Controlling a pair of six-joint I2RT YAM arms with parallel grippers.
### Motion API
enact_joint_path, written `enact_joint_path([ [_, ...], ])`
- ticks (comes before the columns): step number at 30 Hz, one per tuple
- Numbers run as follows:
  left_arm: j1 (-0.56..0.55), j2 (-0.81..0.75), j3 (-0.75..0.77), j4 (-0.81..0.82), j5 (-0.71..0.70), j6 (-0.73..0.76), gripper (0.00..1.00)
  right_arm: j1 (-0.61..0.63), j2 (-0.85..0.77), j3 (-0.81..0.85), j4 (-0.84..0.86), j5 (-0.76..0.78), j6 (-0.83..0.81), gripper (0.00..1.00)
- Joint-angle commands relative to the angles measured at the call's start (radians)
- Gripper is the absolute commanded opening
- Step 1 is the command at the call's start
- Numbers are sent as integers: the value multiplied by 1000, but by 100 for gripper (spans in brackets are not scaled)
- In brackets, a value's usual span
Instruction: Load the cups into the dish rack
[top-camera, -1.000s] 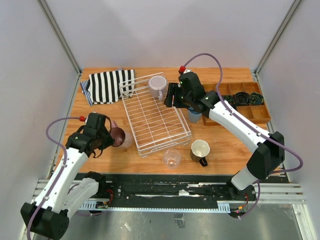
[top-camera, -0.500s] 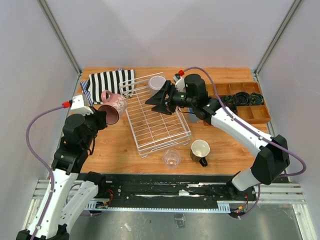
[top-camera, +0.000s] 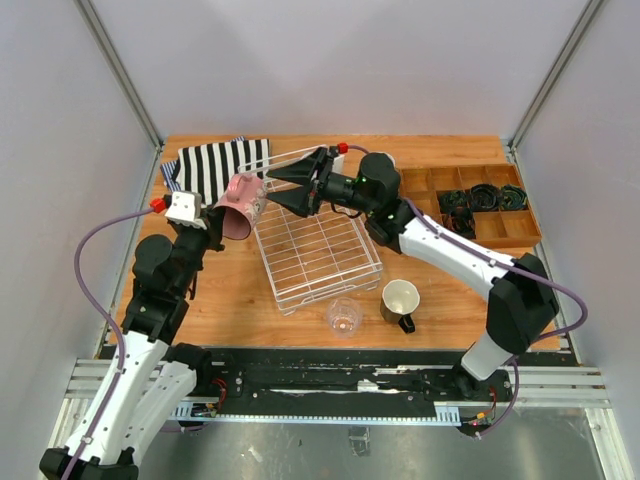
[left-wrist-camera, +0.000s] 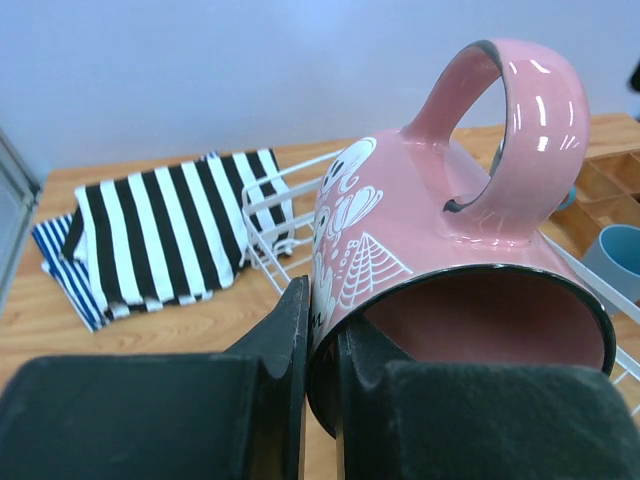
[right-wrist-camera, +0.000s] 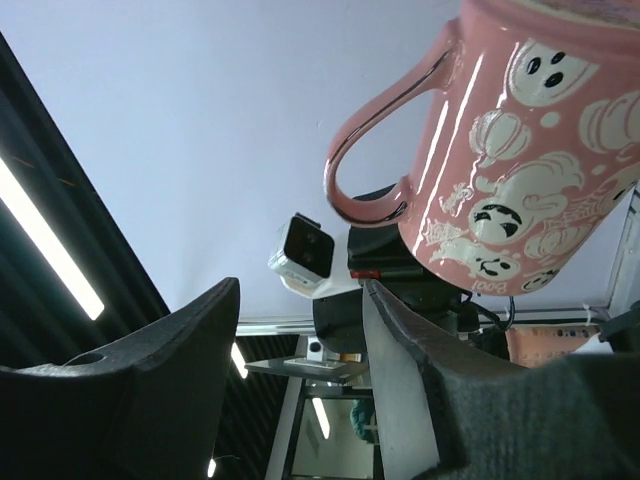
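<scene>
My left gripper (top-camera: 224, 222) is shut on the rim of the pink mug (top-camera: 243, 204), one finger inside and one outside (left-wrist-camera: 322, 310). It holds the mug (left-wrist-camera: 440, 230) tilted in the air over the left edge of the white wire dish rack (top-camera: 330, 250). My right gripper (top-camera: 290, 187) is open and empty, hovering over the rack's far end, its jaws pointing at the mug (right-wrist-camera: 520, 170). The clear glass (top-camera: 343, 316) and the dark mug with cream inside (top-camera: 400, 302) stand in front of the rack. The light blue tumbler (left-wrist-camera: 610, 262) shows right of the rack. The other cups are hidden.
A striped cloth (top-camera: 215, 170) lies at the back left, touching the rack's far corner. A brown wooden compartment tray (top-camera: 470, 205) with dark parts sits at the back right. The right arm stretches across the table above the rack's right side.
The left arm has lifted the pink mug from the table left of the rack and carried it up and back. The right gripper has swung left over the rack, open, toward the mug.
</scene>
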Motion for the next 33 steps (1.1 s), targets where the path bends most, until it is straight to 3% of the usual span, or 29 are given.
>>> enact_joint_path([
  [1,-6,-8,32,288,58,69,1,48,53,84,81,53,113,53],
  [12,-6,-2,36,350,100,116,0,90,186,228,94,114,159,50],
  [28,-6,-22,-6,394,119,117,1,92,245,275,102,184,189,43],
  [33,-6,-19,-20,409,110,117,1,92,261,317,89,181,192,26],
])
